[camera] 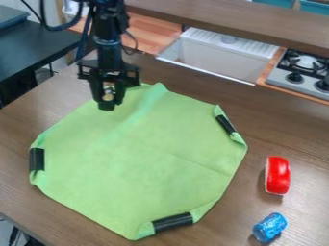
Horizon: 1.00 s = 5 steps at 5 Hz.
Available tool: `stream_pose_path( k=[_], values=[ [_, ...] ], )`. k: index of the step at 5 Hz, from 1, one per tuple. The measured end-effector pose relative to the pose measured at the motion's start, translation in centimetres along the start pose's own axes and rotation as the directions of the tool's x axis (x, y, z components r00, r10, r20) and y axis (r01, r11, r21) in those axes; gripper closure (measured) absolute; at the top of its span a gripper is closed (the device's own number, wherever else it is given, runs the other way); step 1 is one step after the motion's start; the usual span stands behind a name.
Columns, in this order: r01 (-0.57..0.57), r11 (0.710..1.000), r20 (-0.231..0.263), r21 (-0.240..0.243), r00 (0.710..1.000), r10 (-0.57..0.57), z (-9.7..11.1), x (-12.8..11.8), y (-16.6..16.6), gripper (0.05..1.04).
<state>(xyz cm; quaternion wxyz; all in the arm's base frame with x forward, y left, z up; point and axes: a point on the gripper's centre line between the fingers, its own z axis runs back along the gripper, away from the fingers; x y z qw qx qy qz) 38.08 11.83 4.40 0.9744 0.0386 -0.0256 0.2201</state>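
Cloth point(135, 153) across brown table point(292, 139), gripper point(107, 105) at its upper-left edge

The black arm point(106, 33) comes in from the top edge, left of centre, and its gripper hangs down in the upper left of the frame, by the upper-left edge of the green cloth. Whether it is open or closed, or touches the cloth, I cannot tell. The cloth lies over the middle and left, mostly flat, with a raised fold near its top. Black strips mark its turned-in edges: one at left point(36, 159), one at upper right point(225, 124), one at the bottom point(172, 222). Well apart from the gripper, at lower right, a red object with a pale rim point(278, 175) sits above a small blue cylinder point(269, 227). A light sink point(218, 60) is at upper centre-right, a stove point(298, 79) at upper right, and a dark table point(38, 48) at upper left.
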Motion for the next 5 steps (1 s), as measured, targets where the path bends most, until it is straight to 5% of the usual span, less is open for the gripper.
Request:
stream_pose_path(
  k=[2,3,4,5],
  values=[
    [-0.066,0.997,0.024,0.036,0.998,0.065,-2.1,2.9,-2.5,0.495],
    [-0.082,0.996,0.033,0.029,0.996,0.081,-2.9,2.0,-3.2,0.196],
    [-0.059,0.997,0.065,-0.043,0.996,0.061,-0.3,0.4,-4.2,0.077],
    [0.010,0.983,0.172,-0.185,0.985,0.023,4.7,-1.4,-5.1,0.082]
  ],
)
